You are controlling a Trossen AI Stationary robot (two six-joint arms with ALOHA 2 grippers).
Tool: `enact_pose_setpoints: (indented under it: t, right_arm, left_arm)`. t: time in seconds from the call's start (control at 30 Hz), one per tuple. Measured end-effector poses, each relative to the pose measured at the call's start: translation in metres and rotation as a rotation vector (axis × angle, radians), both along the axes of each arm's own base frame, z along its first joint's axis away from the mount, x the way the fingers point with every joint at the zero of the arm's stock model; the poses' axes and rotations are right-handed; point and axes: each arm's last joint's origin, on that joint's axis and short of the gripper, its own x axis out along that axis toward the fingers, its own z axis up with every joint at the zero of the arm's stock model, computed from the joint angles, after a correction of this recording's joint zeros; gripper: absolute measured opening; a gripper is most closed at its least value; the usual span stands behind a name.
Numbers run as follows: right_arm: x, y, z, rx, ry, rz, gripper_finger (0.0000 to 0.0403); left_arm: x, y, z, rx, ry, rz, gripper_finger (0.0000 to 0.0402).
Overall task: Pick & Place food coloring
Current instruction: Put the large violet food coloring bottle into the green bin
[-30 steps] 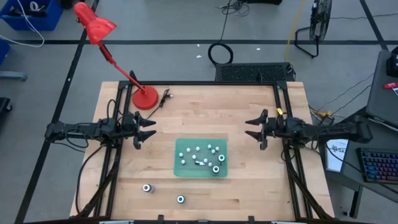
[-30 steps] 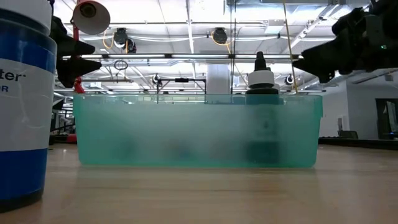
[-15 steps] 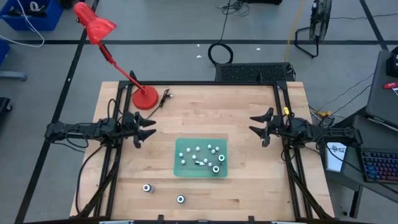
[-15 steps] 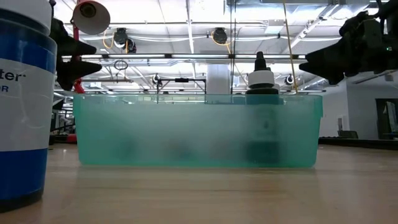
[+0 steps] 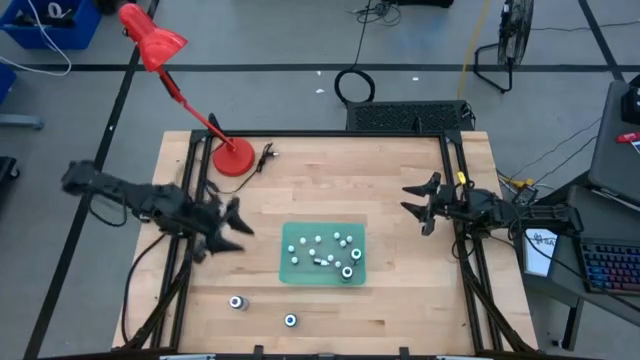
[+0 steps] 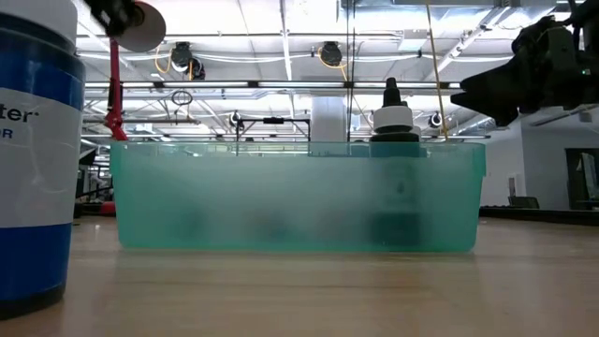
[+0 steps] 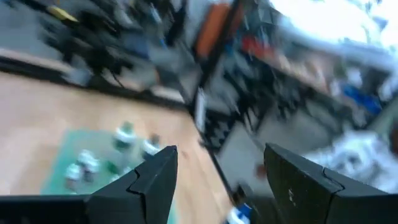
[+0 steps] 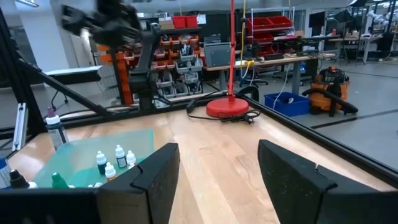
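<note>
A green tray (image 5: 322,268) in the middle of the table holds several tiny whitish food coloring bottles (image 5: 318,242) and two larger dark teal-topped ones (image 5: 347,271). Two more dark teal-topped bottles stand on the bare wood near the front edge, one (image 5: 237,302) left of the other (image 5: 290,321). My left gripper (image 5: 238,228) hovers open and empty just left of the tray; its wrist view (image 7: 221,155) shows the tray (image 7: 68,171) ahead. My right gripper (image 5: 408,205) is open and empty above the table's right part, and it also shows in its wrist view (image 8: 217,149).
A red desk lamp has its base (image 5: 233,158) at the far left of the table. In the low view a large blue-and-white bottle (image 6: 33,150) stands close at the left, and a black-tipped bottle (image 6: 394,117) rises above the tray wall (image 6: 299,197). Bare wood lies right of the tray.
My left gripper has swung from the table's left side toward the near edge and toward the tray, turning to point at the near right; it stays open. My right gripper has drawn slightly back toward the right edge. The bottles have not moved.
</note>
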Motion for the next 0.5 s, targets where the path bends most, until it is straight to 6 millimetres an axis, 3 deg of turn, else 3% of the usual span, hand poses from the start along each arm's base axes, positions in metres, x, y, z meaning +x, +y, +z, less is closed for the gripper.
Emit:
enact_pose_setpoints:
  t: [0.17,0.27,0.5]
  right_arm:
    - [0.0,0.0,0.001,0.0,-0.015,-0.001,0.0208]
    - [0.0,0.0,0.002,0.0,-0.018,-0.001,0.0208]
    - [0.0,0.0,0.002,0.0,-0.02,0.0,0.0208]
  left_arm:
    - [0.047,-0.055,0.024,0.177,0.34,-0.102,0.0241]
    - [0.07,-0.089,0.021,0.265,0.582,-0.072,0.0241]
    - [0.1,-0.155,-0.008,0.153,1.113,0.068,0.0241]
